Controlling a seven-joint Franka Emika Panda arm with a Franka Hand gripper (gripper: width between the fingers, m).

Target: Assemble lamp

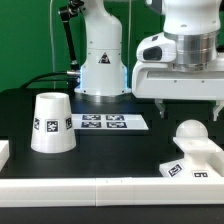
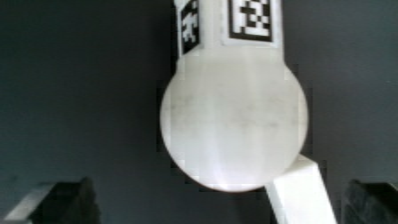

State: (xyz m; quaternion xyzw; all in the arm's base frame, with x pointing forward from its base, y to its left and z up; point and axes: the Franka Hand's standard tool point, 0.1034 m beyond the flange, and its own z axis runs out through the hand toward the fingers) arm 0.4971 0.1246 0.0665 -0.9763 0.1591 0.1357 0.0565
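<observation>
The white bulb (image 1: 188,131) rests at the stepped square base (image 1: 196,160) at the exterior view's right; I cannot tell whether it is seated in the base. The cone shade (image 1: 52,122) stands apart at the left, wide end down, with tags on its side. My gripper (image 1: 187,108) hangs just above the bulb, open and empty. In the wrist view the bulb (image 2: 231,115) fills the middle, its tagged neck pointing away, and my gripper (image 2: 217,205) is spread wide with dark fingertips (image 2: 63,200) at both lower corners, touching nothing.
The marker board (image 1: 103,122) lies flat between the shade and the bulb. The robot's pedestal (image 1: 100,70) stands behind it. A white rail (image 1: 100,188) runs along the front of the black table. A white slanted edge (image 2: 299,195) shows beside the bulb in the wrist view.
</observation>
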